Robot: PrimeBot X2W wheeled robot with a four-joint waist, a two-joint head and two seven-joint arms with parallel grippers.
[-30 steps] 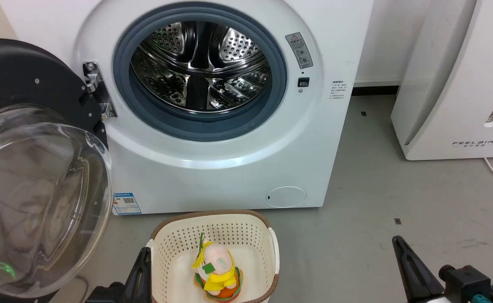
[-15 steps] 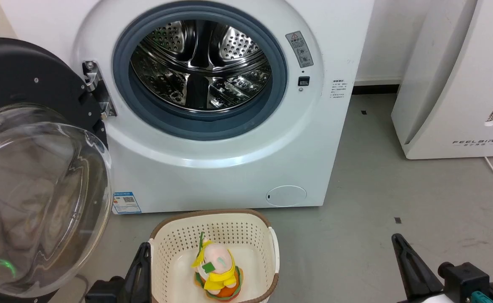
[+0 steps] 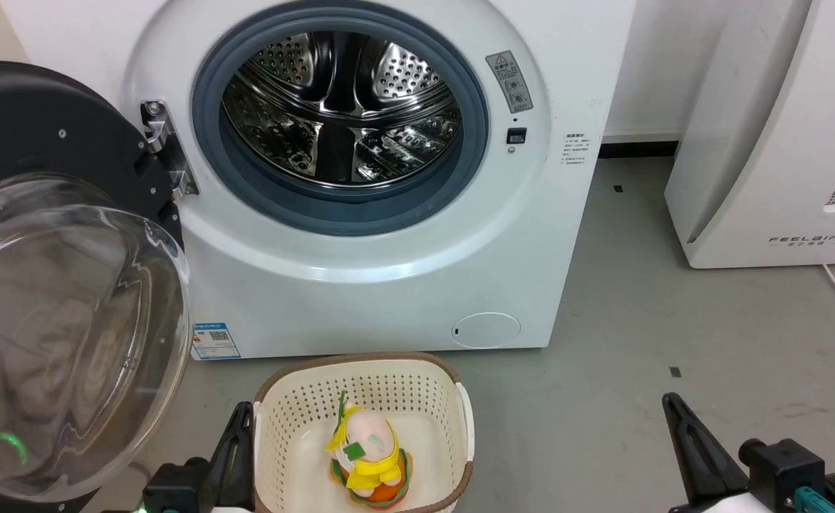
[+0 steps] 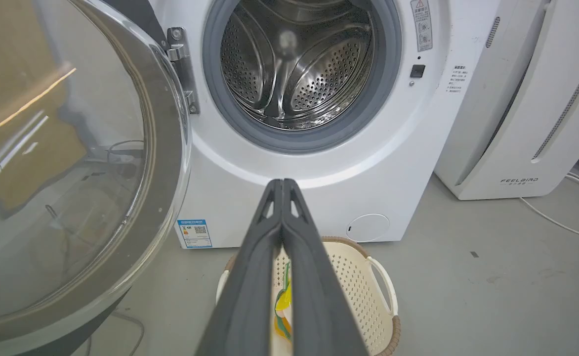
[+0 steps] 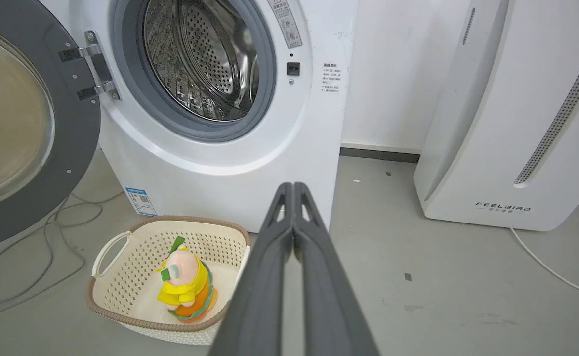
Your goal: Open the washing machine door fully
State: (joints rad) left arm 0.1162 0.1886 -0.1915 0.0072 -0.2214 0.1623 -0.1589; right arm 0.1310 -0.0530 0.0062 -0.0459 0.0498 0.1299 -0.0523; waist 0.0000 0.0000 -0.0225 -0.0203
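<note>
Washing machine door (image 3: 68, 285) is swung wide to the left of the opening and hangs on its metal hinge (image 3: 164, 153), inner face toward the head camera. It looks at or close to full open; can't confirm it is at the stop. Neither gripper touches it. Left gripper (image 4: 282, 184): fingers pressed together, holding nothing, low beside the basket (image 3: 353, 358). Right gripper (image 5: 293, 185): same, closed and empty, over bare floor (image 3: 638, 320), well apart from the door.

Risks:
- The door may drift back if the hinge isn't at its stop.
- A push past the stop would load the hinge.
- The left arm sits near the bulging glass, so a sideways move could knock it.

Materials:
- Door: round, matte dark-grey face, clear domed glass bowl, glossy and reflective.
- Washing machine (image 3: 389, 285): smooth white box, grey rubber gasket (image 3: 360, 210), shiny perforated steel drum (image 3: 339, 107).
- Basket: cream perforated plastic, brown rim, soft plush toy (image 3: 364, 456) inside.
</note>
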